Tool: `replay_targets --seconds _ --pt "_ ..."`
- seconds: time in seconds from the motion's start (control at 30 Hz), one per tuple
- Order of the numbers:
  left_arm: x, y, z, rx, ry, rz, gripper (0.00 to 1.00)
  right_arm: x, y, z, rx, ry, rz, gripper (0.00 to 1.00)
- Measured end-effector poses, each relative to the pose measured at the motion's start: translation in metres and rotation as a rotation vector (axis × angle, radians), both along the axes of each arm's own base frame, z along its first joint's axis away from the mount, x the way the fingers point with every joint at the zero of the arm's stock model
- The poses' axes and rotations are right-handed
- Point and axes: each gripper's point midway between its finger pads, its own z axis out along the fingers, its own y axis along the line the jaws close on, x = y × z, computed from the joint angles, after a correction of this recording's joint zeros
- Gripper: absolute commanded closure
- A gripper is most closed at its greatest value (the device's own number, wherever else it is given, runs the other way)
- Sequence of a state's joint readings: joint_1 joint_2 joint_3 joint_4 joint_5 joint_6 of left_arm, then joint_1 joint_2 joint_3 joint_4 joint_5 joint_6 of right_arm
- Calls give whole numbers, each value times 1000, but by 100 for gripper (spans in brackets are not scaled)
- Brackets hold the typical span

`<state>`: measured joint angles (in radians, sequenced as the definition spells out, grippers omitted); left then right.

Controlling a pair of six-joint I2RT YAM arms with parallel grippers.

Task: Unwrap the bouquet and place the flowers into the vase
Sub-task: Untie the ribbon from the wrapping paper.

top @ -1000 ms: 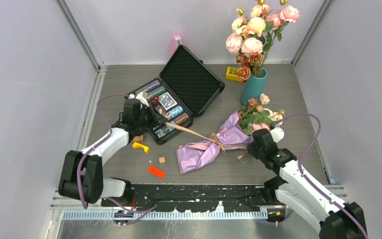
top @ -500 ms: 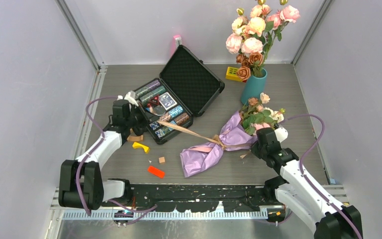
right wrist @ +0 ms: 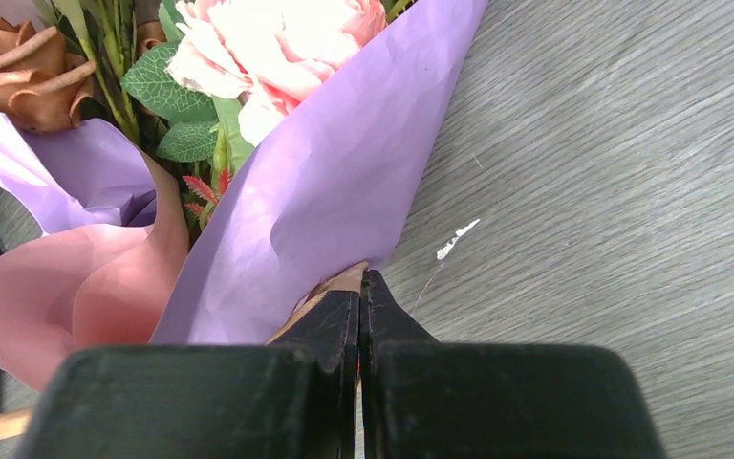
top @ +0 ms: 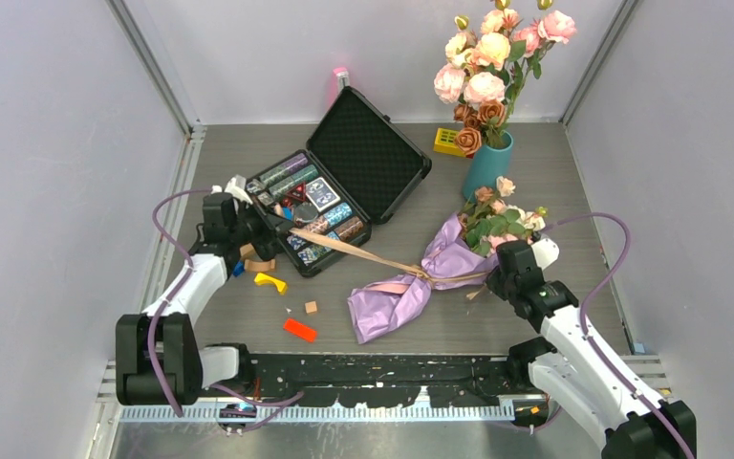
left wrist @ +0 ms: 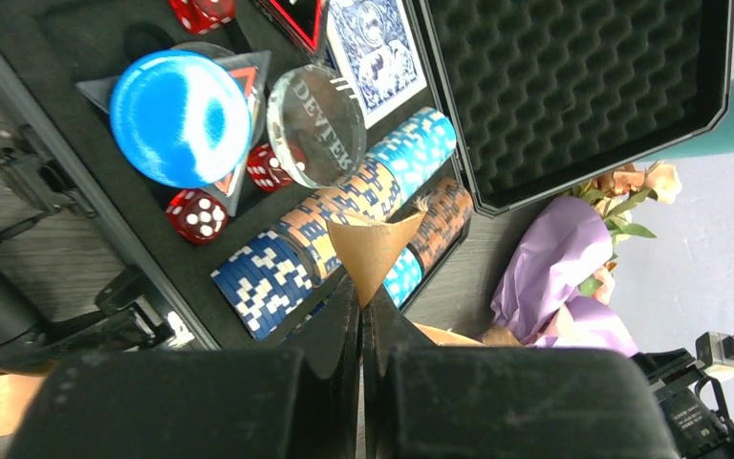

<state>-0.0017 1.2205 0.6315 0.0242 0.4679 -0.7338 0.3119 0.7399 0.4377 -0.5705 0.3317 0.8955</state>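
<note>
Grey wood-grain bench (top: 239, 153) between pale walls carries everything. At far left, the left tool (left wrist: 360, 290) is pressed together on the free end of the tan ribbon (left wrist: 371, 247), over the near edge of an open black case (top: 368, 153) holding poker chips, dice and cards. In front of the case lie a yellow piece (top: 269, 281), a small wooden cube (top: 311, 307) and an orange block (top: 299, 330). From that tool the ribbon runs in a straight line rightward to a knot at the waist of the bouquet (top: 397, 296). The bouquet lies on the bench right of centre, lilac paper lined with pink, with the flowers (top: 497, 225) at its far right end, near the foot of the vase (top: 487, 167). The vase stands upright at the back right and holds a bigger bunch of roses (top: 485, 67). The right tool (right wrist: 358, 287) pinches a tan strip, seemingly the ribbon's other end, against the edge of the lilac paper.
</note>
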Motion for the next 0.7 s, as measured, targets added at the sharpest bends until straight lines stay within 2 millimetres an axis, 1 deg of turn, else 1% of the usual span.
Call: replay_targets --seconds 0.13,0.27,0.37,0.57,0.63,0.7 --pt "3 10 2 -3 -6 27 100 1 -2 2 -11 2 0 100" --pt "3 13 4 -3 -10 36 100 0 -6 8 -40 5 2 100" --pt "3 13 4 -5 -11 35 100 2 -10 19 -65 -11 -1 100" --pt "3 15 6 -8 -16 39 100 4 -19 50 -103 -84 -7 100" --pt "3 17 7 -9 -20 42 100 5 -20 55 -110 -96 -8 100" --pt "3 18 9 -10 -23 46 100 4 -22 57 -120 -94 -8 100"
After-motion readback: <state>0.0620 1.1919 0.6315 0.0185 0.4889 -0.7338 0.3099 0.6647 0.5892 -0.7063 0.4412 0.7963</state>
